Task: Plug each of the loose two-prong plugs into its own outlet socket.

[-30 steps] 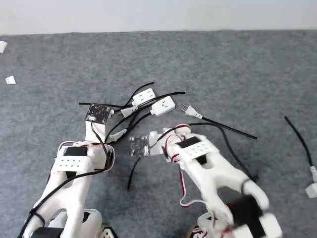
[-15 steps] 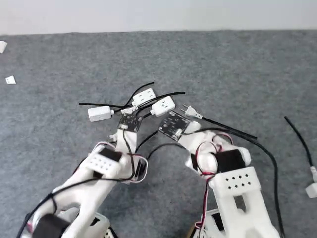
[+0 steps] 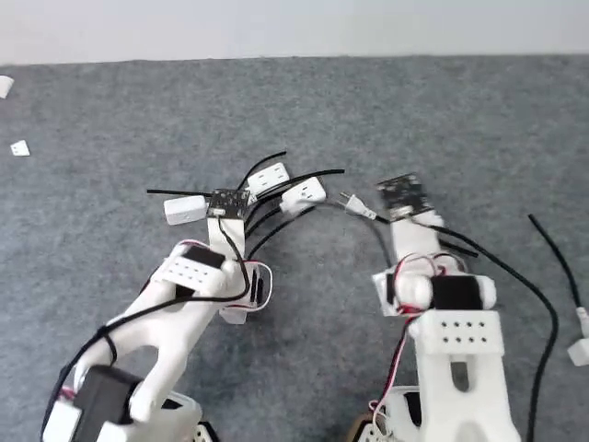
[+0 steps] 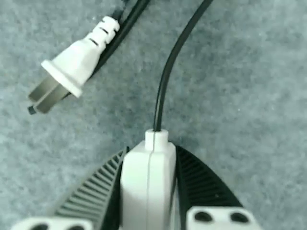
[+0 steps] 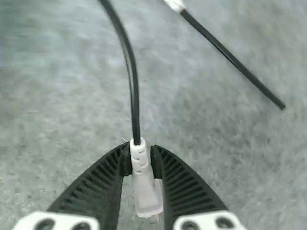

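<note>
High view: fixed, above and behind arms [image 3: 175,276], facing down over table [image 3: 479,120]. Wrist views: close, aimed past left gripper [image 4: 151,149], right gripper [image 5: 140,147] onto table. Shared: table, cords [image 3: 317,174].

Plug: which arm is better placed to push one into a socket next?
Right, probably: its jaws are shut on a plug, while the left arm's jaws hold a socket.

We find the outlet socket [image 4: 147,187] cut by the frame edge, plug [image 5: 144,187] prongs unclear, white block [image 3: 582,351] clipped too.
</note>
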`<state>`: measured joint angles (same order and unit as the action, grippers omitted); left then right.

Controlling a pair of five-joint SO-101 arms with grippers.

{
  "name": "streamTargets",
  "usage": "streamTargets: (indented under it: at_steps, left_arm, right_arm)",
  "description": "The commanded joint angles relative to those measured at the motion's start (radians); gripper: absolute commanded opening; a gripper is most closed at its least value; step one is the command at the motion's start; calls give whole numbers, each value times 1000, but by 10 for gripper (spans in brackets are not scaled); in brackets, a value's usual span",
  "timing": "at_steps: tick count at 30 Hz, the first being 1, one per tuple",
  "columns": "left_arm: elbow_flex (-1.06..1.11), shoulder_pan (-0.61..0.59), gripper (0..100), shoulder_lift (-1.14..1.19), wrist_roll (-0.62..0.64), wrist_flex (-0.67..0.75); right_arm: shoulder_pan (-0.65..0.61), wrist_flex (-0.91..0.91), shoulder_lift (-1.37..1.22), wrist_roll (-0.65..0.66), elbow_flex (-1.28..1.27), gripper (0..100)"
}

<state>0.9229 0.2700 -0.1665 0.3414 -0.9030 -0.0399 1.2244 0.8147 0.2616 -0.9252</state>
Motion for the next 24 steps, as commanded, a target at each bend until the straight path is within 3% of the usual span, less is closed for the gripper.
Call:
streamTargets:
  at_steps: [1, 6, 15, 19, 24]
  left_arm:
    - [27, 31, 136, -86, -17, 29]
    - [70, 54, 160, -141, -95, 26]
    - [194, 66, 508, -301, -114, 31]
    - [234, 78, 512, -419, -114, 21]
    - [257, 72, 511, -658, -152, -114]
  right_arm:
    - [36, -41, -82, -14, 15, 9]
    - [42, -200, -179, 21, -46, 9]
    - [35, -237, -193, 20, -68, 9]
    - [35, -255, -193, 23, -91, 9]
    - [35, -272, -188, 26, -107, 9]
